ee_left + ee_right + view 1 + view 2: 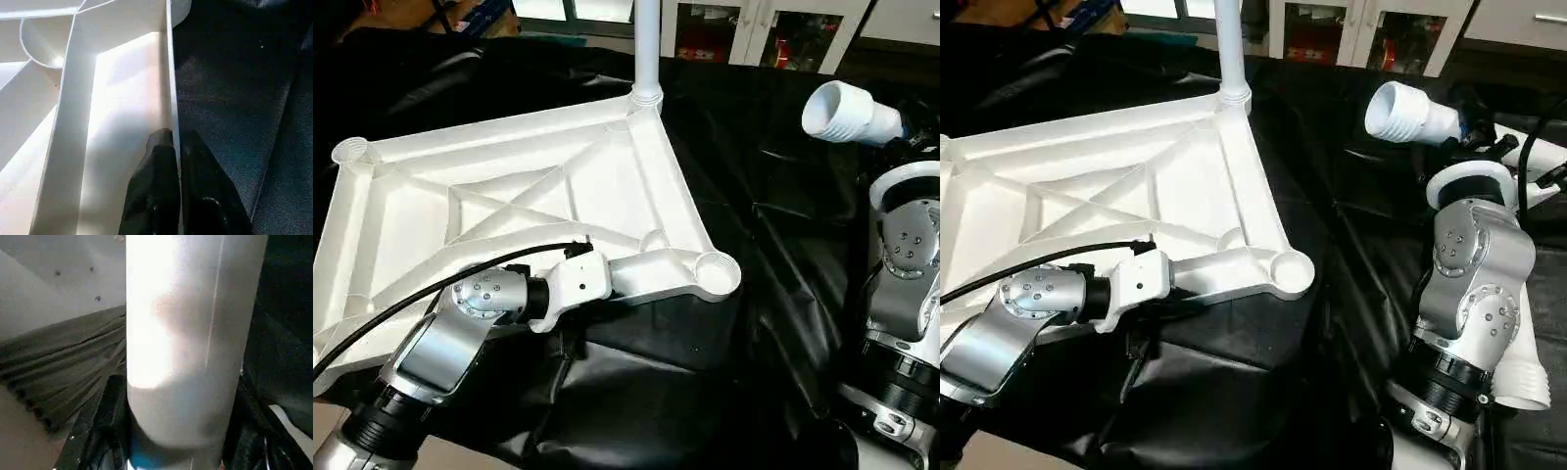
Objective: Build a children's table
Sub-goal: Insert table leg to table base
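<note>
Surface: I see a work table (773,245) draped in crumpled black cloth; the tabletop lies on it.
Room: behind the table I make out white cabinets with glass doors (783,34); some clutter (460,12) shows at the far left corner.
Tabletop: the white tabletop (519,211) lies upside down, X-ribs facing up, spread across the left half of the draped table.
Tabletop axis: its long side runs from my near left toward the far right corner; the near right corner socket (717,269) is open and empty.
Fitted leg: one leg (647,44) stands upright in the far corner socket.
Held leg: a second leg (1415,116) is in the air at the right, roughly level, its ribbed open end pointing left toward the tabletop.
Left gripper: my left gripper (177,147) is pinched together on the tabletop's near edge wall, one finger each side.
Right gripper: my right gripper (178,431) is clamped around the held leg.
Spare leg: another ribbed tube end (1526,377) lies near my right arm.
</note>
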Tool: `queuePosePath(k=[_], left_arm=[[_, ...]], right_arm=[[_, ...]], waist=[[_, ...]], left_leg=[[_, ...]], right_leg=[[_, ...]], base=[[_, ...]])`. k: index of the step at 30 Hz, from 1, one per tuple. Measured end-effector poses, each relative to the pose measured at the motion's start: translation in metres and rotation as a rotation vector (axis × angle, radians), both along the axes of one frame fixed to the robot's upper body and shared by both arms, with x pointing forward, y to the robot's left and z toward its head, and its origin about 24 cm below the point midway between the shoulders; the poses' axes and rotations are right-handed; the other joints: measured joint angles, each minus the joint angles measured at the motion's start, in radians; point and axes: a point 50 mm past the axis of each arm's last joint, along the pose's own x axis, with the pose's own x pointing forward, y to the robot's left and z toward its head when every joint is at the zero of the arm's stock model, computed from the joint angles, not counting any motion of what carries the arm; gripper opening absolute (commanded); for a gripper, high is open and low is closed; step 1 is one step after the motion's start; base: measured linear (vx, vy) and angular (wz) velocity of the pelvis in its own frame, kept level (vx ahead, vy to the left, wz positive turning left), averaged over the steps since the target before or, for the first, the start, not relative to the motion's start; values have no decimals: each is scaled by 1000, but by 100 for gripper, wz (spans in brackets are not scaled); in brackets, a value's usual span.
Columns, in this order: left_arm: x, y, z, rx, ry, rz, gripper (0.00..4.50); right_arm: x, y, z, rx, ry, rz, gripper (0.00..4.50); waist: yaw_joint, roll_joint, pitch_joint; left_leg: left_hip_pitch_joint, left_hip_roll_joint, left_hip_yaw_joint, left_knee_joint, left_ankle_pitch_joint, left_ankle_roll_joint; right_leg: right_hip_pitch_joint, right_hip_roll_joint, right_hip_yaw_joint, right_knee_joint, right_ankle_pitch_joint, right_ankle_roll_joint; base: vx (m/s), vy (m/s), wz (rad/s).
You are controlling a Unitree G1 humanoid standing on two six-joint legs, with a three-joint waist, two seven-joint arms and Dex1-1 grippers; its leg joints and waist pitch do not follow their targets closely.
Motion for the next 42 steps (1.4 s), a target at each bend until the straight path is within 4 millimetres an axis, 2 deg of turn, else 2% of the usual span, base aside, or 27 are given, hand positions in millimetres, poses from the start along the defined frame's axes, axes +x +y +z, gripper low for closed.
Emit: queuePosePath(k=[11,20,23,27,29,30,31,33,35,38,42], left_arm=[[0,0,0,1,-1,1,0],[0,0,0,1,-1,1,0],[0,0,0,1,-1,2,0],[0,0,0,1,-2,2,0],[0,0,0,-1,-3,2,0],[-1,0,-1,-1,-6,3,0],[-1,0,-1,-1,-5,3,0],[-1,-1,-2,-3,-7,2,0],[-1,-3,-1,-3,-16,-1,0],[-1,-5,-1,-2,-23,-5,0],[-2,-3,-2,-3,-23,3,0]], right_arm=[[3,-6,-15,74,166,-70,180],[3,-8,-18,76,206,-89,180],[3,-8,-14,15,180,-83,180],[2,0,8,-377,43,-17,180],[-3,14,27,-707,-96,43,180],[-9,20,34,-965,-176,71,180],[-15,35,40,-1172,-279,141,180],[-27,55,37,-1399,-434,259,180],[-33,68,20,-1453,-520,400,180],[-37,69,-5,-1546,-530,529,180],[-39,68,-10,-1633,-580,551,180]], waist=[[-1,1,0],[-1,1,0],[-1,1,0],[-1,2,0],[-1,2,0],[2,3,1],[1,0,1],[2,-3,0],[3,-4,0],[5,-3,0],[2,-2,0]], left_leg=[[0,0,0,0,0,0],[0,0,0,0,0,0],[0,0,0,1,0,0],[-1,-1,0,2,0,0],[0,0,-2,2,0,0],[-2,-1,-1,3,0,1],[0,0,-3,3,0,1],[1,1,-4,3,0,1],[1,1,-4,4,0,1],[-1,0,-1,8,-2,4],[-1,0,0,12,-4,6]], right_leg=[[0,0,1,0,1,2],[0,0,1,0,2,3],[0,0,1,0,2,3],[0,0,1,0,2,4],[2,0,0,0,2,4],[1,0,0,0,2,4],[3,0,-1,0,2,4],[5,1,-2,0,2,4],[5,1,-2,-1,2,3],[5,-2,0,-1,2,3],[5,-2,0,1,1,2]], base=[[0,0,0],[0,0,0],[0,0,0],[0,0,0],[0,0,0],[0,0,0],[0,0,0],[0,0,0],[0,0,0],[0,0,0],[0,0,0]])
